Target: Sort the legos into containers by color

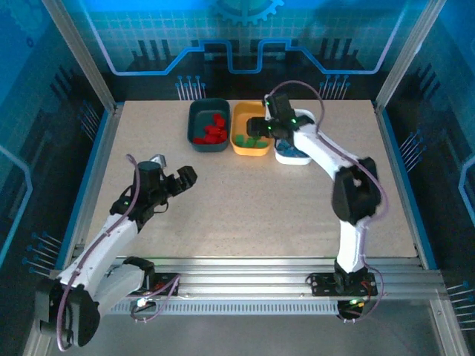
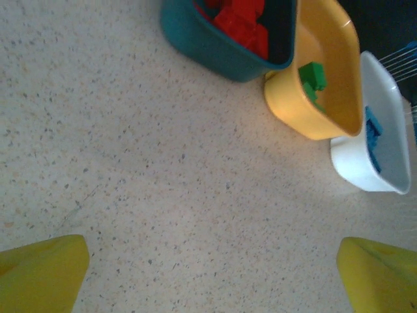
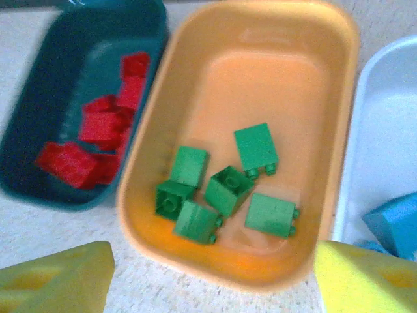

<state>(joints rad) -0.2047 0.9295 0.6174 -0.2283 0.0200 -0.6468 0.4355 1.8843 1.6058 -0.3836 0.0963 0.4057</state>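
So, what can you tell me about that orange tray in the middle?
The orange tray is a shallow rounded rectangle of smooth, glossy-looking plastic with sloping walls. It sits flat on the speckled table, the middle one of three, its rims seemingly touching the dark teal tray and the white tray. Six green bricks lie loose on its floor, some tipped over.

In the top view the right arm's wrist [image 1: 286, 122] covers part of the orange tray [image 1: 250, 153] and much of the white tray [image 1: 286, 159], while in the right wrist view the picture's edge cuts off the blue bricks [image 3: 397, 222] and the red bricks [image 3: 98, 127] in the teal tray [image 3: 52, 72] blur too much to count.
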